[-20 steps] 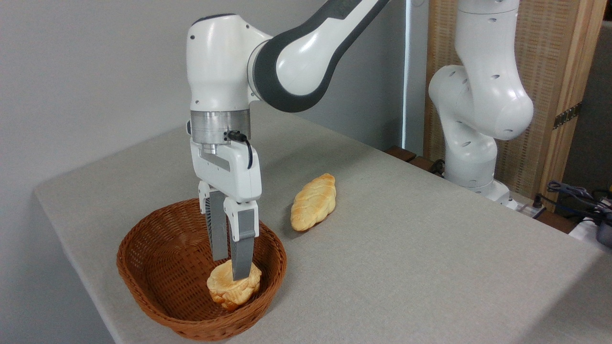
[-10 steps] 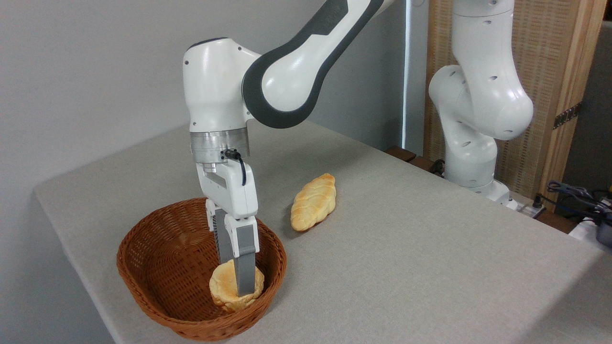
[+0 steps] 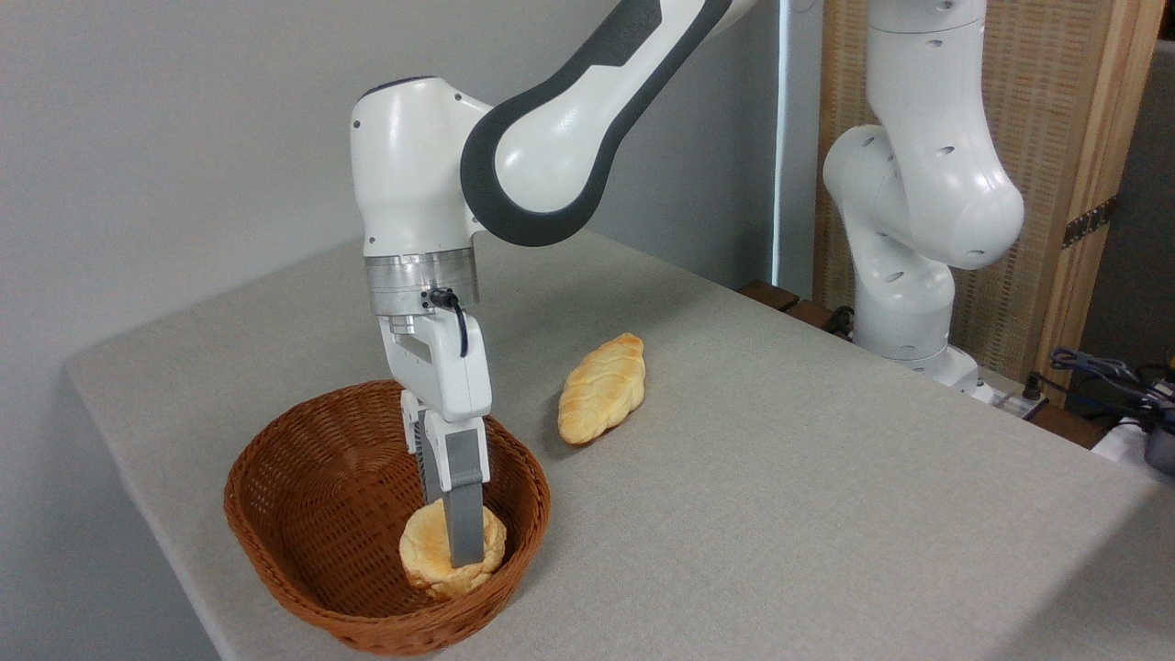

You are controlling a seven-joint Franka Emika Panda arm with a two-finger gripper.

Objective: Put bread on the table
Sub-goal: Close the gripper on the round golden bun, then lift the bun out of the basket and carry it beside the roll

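The bread (image 3: pixel 424 554), a small round golden bun with a paler side, lies low in the right part of the brown wicker basket (image 3: pixel 296 496). My gripper (image 3: pixel 450 551) points down at a slant into the basket and stands open, straddling the bun. Its near grey finger (image 3: pixel 465 528) runs down the bun's front and the other finger goes behind the bun, where its tip is hidden. The bun still rests in the basket. The grey-beige table (image 3: pixel 780 477) carries the basket near its front left corner.
A longer pale-yellow braided loaf (image 3: pixel 603 387) lies on the table just right of and behind the basket. The arm's white base (image 3: pixel 904 303) stands past the table's far right edge, with cables (image 3: pixel 1102 372) beside it.
The gripper came down slightly lower in the basket and turned only a little, and the fingers still line up one behind the other around the bun. The bun shifted only slightly.
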